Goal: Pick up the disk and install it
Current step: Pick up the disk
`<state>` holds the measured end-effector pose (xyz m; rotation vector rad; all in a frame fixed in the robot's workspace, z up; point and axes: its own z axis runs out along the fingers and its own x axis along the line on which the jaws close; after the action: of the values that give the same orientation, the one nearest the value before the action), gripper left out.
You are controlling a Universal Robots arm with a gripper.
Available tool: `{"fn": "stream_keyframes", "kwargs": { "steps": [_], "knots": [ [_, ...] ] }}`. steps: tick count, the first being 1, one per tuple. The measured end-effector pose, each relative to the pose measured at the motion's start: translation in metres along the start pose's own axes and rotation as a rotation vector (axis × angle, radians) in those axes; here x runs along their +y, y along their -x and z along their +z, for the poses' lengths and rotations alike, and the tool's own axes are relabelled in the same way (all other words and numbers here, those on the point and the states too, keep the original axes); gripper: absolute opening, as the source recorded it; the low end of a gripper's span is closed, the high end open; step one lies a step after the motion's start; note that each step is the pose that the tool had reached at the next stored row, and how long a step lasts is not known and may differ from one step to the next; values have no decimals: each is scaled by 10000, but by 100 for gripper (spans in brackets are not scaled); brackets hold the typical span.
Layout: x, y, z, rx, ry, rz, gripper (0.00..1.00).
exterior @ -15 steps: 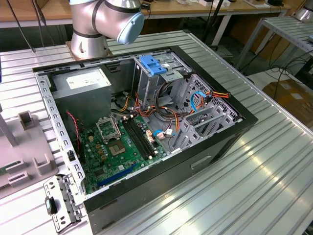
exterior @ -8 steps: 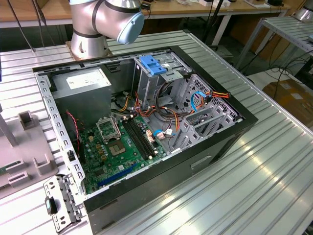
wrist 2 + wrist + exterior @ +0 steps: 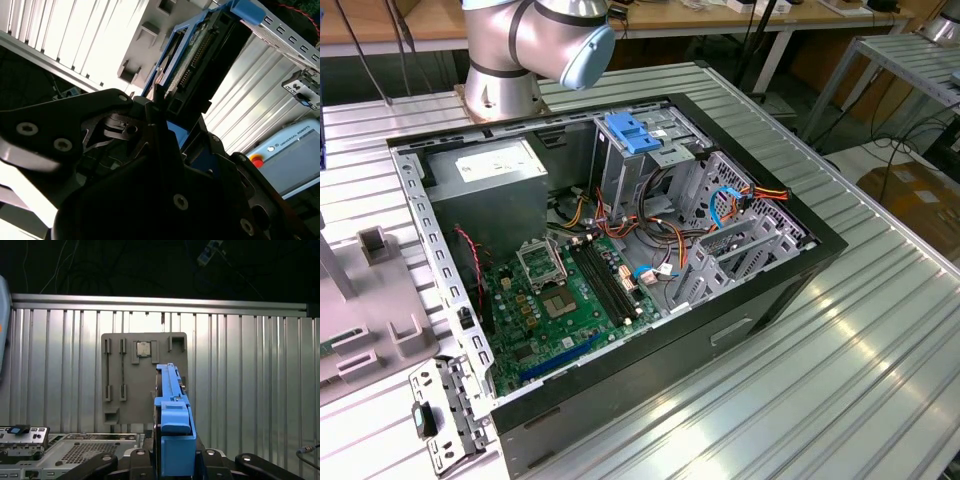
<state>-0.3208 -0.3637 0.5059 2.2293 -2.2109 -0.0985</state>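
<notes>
Claw (image 3: 173,459): clamped on the disk (image 3: 172,405); you hold it edge-on by its blue side rails, raised off the counter (image 3: 250,380).
Beyond the disk: grey fixture plate (image 3: 144,375), with bare ribbed counter around its edges.
Exterior view: open computer case (image 3: 620,270), drive cage (image 3: 655,165) inside, and free counter along the case's right edge.

The table (image 3: 880,330) under the computer case (image 3: 780,290) is ribbed bare aluminium with a dull sheen. The case walls are matt black painted metal. Inside the case, the drive cage (image 3: 740,235) is perforated bare steel and the motherboard (image 3: 560,300) is glossy green. The disk (image 3: 172,405) shows smooth blue plastic, the fixture plate (image 3: 145,385) matt grey plastic, and the gripper (image 3: 172,462) matt black.
</notes>
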Motion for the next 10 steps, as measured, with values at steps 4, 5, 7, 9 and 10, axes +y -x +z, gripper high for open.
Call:
{"fn": "stream_keyframes", "kwargs": {
  "steps": [4,5,7,9,10],
  "knots": [
    [-4,-28,-2,0,0,4,37],
    [-6,-35,-2,0,0,5,37],
    [-10,-55,-3,0,0,7,37],
    [-13,-72,-4,-1,0,13,37],
    [-15,-80,-4,0,0,16,37]
  ]
}}
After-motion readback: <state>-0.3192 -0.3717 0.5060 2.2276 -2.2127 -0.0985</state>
